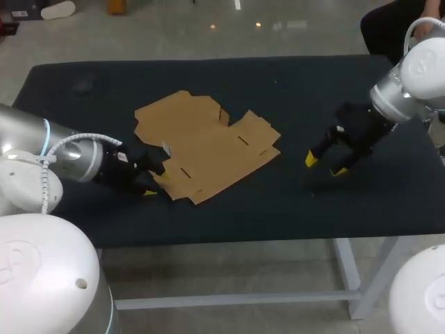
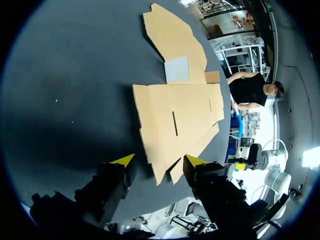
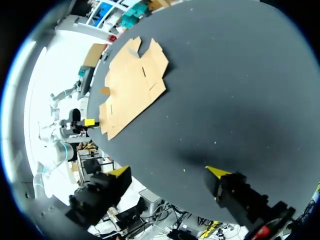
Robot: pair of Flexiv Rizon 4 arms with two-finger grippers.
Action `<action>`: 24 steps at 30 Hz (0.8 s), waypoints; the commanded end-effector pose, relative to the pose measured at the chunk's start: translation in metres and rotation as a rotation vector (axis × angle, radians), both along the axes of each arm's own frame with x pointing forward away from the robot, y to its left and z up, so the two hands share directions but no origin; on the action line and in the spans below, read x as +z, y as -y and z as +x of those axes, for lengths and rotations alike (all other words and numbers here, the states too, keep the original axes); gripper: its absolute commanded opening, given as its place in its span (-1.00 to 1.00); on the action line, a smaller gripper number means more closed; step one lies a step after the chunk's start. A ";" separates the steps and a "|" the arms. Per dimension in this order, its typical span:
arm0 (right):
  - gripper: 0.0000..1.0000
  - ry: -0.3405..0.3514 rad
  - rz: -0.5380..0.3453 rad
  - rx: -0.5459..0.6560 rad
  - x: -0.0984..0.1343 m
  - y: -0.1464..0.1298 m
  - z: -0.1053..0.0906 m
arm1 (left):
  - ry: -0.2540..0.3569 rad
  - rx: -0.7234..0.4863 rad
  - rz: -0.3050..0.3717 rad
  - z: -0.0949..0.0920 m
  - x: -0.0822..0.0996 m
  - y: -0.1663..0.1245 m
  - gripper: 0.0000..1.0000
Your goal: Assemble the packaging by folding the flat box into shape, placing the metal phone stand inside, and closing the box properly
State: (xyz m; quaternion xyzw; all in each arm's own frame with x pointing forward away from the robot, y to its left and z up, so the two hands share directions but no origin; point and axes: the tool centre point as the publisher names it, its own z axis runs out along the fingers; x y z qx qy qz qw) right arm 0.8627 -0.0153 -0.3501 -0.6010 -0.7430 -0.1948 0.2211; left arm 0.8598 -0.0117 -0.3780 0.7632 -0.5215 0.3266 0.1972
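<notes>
Two arms of mine frame the flat box on the dark table. My left arm comes in low from the near left, its wrist slanted down toward the tabletop, and the left gripper sits at the box's near left corner. From the left wrist, the left gripper shows its yellow-tipped fingers spread wide. A pointed corner of the flat box lies between them, and I cannot tell whether either tip touches the card. A small flat grey piece rests on the cardboard farther ahead.

My right arm reaches in from the far right and bends downward, with the right gripper hanging over bare tabletop, well apart from the box's right edge. Its fingers are likewise spread and pinch nothing. The right wrist view puts the right gripper near the table's edge, with the flat box far ahead.

The box lies unfolded, left of the table's centre. Bare tabletop runs all round it, a broad stretch to its right and a narrower strip between its near corner and the front edge.
</notes>
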 end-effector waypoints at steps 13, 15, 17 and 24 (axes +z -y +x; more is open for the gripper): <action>1.00 -0.004 0.005 0.004 0.001 0.001 0.001 | -0.012 -0.001 -0.070 0.027 -0.020 -0.002 -0.12; 1.00 -0.004 0.005 0.004 0.001 0.001 0.001 | -0.015 -0.006 -0.074 0.031 -0.021 -0.002 -0.59; 1.00 -0.004 0.005 0.004 0.001 0.001 0.001 | -0.019 -0.013 -0.080 0.034 -0.021 -0.002 -1.00; 1.00 -0.004 0.005 0.004 0.001 0.001 0.001 | -0.023 -0.033 -0.088 0.037 -0.021 -0.004 -1.00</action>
